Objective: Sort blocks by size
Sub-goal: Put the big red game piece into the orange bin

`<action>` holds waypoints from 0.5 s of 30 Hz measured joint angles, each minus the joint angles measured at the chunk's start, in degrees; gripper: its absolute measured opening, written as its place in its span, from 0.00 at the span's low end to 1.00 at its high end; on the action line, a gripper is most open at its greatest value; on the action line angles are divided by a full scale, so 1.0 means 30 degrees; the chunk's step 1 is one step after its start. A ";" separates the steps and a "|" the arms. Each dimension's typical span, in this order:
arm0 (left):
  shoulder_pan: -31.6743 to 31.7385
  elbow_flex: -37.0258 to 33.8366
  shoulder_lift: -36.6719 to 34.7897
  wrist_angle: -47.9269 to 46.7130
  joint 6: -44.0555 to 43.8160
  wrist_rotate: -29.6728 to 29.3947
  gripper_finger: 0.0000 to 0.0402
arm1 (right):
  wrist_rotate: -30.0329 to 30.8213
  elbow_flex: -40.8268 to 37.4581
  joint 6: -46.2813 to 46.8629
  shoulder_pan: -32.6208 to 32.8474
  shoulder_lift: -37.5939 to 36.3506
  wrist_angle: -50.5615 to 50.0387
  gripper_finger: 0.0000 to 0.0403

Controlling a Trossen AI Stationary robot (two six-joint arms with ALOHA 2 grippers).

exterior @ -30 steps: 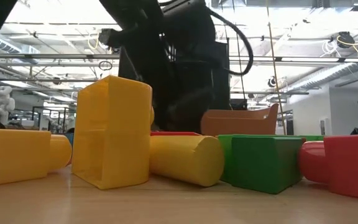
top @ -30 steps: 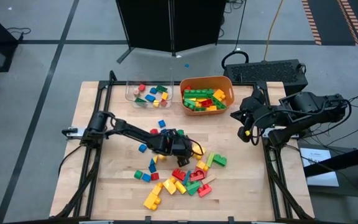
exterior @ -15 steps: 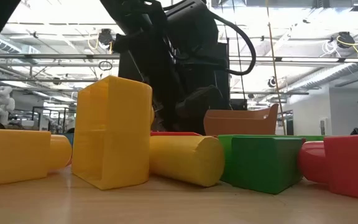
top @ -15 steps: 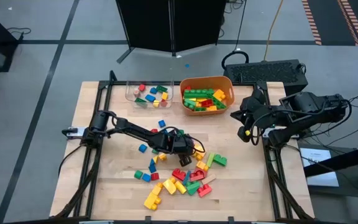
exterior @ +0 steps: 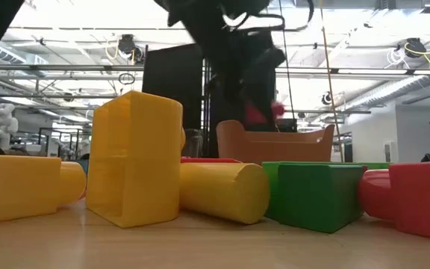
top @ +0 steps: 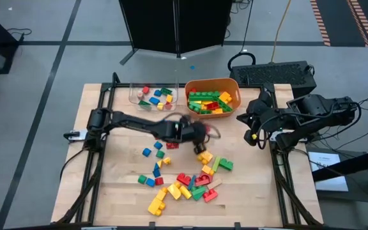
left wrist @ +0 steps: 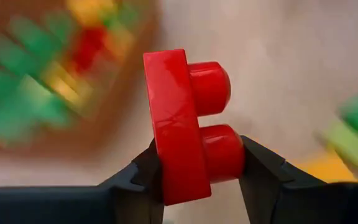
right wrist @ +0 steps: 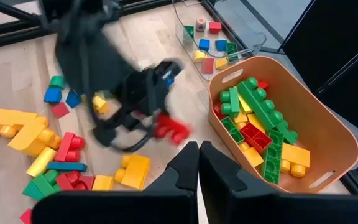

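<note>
Left gripper [top: 200, 131] hangs above the table middle, just short of the orange tub [top: 234, 85], its fingers clamped on a red two-stud brick [left wrist: 188, 124]. Loose blocks [top: 187, 182] lie scattered on the wood nearer the front. Off at the right edge, the right gripper [right wrist: 197, 155] waits, pinched shut and holding nothing.

Orange tub [left wrist: 36, 68] and background blurred

Grey tiled floor [top: 37, 64]; black cabinet [top: 174, 25] behind table; ceiling trusses [exterior: 364, 71], bright overhead lights.
</note>
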 joint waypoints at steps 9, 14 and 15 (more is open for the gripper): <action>0.4643 0.1318 -0.0103 0.3776 0.3797 0.0343 0.37 | 0.0003 0.0000 0.0010 -0.0003 -0.0003 -0.0052 0.02; 0.6658 0.1319 0.0181 0.4344 0.3799 0.4141 0.51 | -0.0004 0.0000 0.0039 -0.0003 -0.0003 -0.0052 0.02; 0.6835 0.1319 0.0321 0.4486 0.3816 0.4483 0.56 | -0.0006 0.0000 0.0045 -0.0003 -0.0003 -0.0057 0.02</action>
